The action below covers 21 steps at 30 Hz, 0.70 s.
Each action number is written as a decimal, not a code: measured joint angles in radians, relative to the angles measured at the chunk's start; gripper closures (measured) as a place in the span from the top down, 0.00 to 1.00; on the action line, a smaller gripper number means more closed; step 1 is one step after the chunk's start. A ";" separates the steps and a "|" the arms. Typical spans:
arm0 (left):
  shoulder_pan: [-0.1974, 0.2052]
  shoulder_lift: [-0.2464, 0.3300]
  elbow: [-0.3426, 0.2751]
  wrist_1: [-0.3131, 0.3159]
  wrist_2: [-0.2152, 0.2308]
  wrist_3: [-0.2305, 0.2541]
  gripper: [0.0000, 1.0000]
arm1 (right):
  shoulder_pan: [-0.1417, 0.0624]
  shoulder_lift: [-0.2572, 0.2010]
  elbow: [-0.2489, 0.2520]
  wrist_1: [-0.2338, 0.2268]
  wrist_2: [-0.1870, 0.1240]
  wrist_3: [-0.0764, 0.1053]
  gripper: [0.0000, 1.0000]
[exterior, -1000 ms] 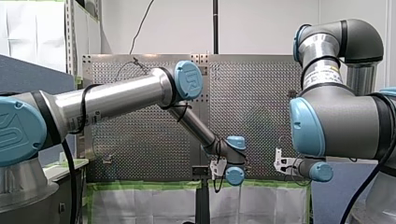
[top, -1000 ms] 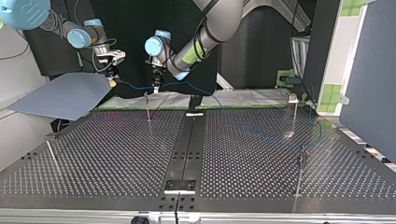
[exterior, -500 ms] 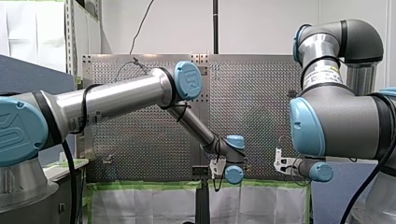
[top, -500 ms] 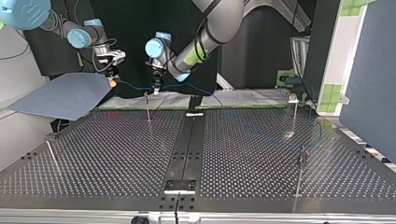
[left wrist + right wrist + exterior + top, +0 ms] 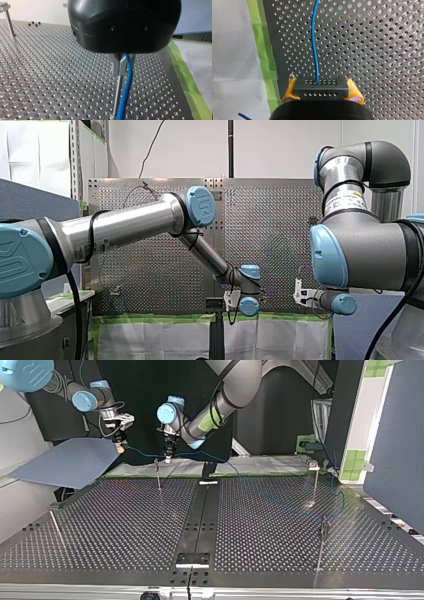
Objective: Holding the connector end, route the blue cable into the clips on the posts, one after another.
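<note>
- my right pincer [image 5: 322,92] is clamped on the connector [image 5: 322,88], a black block with two rows of small holes. its yellow pads [image 5: 290,90] press against the block's two ends.
- the blue cable [image 5: 313,42] leaves the middle of the connector's upper row. it runs ahead of the pincer in front of the upright perforated panel [image 5: 374,50], near a strip of green tape [image 5: 262,45] along the panel's edge.
- my left pincer [image 5: 122,67] has its metal fingers [image 5: 117,65] drawn together on the same cable, which comes out between them and hangs down past their tips.
- a thin post [image 5: 118,91] stands directly under those fingers, with the cable just beside it. i cannot tell whether the cable sits in the post's clip.
- in the top view the cable spans the gap between the two pincers above the panel's far edge, then sags on toward the view's right. a faint blue line crosses the panel toward the near right-hand post [image 5: 321,547].
- the far right-hand post [image 5: 316,482] stands upright, and the left-hand post [image 5: 56,527] leans. both are well apart from the pincers.
- the blue joint cap [image 5: 201,206] on my left arm bears a raised logo, but its letters are not clear enough to read.
- a pale sticker [image 5: 347,200] on my right arm carries print too small to read.
</note>
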<state>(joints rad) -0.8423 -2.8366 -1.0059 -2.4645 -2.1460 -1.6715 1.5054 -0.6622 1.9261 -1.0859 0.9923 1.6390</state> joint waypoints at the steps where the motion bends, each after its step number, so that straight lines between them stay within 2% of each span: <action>1: 0.000 0.000 0.000 0.000 0.001 0.000 0.00 | 0.000 0.000 0.000 0.000 0.000 0.000 0.00; 5: 0.003 0.000 0.000 0.000 0.005 -0.002 0.00 | -0.002 0.000 0.000 -0.001 0.001 0.001 0.00; 14: 0.011 -0.001 0.000 0.004 0.044 -0.003 0.00 | -0.004 0.008 -0.005 -0.001 0.003 0.003 0.00; 21: 0.016 -0.010 0.000 0.004 0.062 -0.006 0.00 | 0.000 0.050 -0.022 0.010 0.003 -0.020 0.00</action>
<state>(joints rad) -0.8267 -2.8467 -1.0059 -2.4603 -2.0838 -1.6779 1.5054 -0.6126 1.9039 -1.0761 0.9957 1.6186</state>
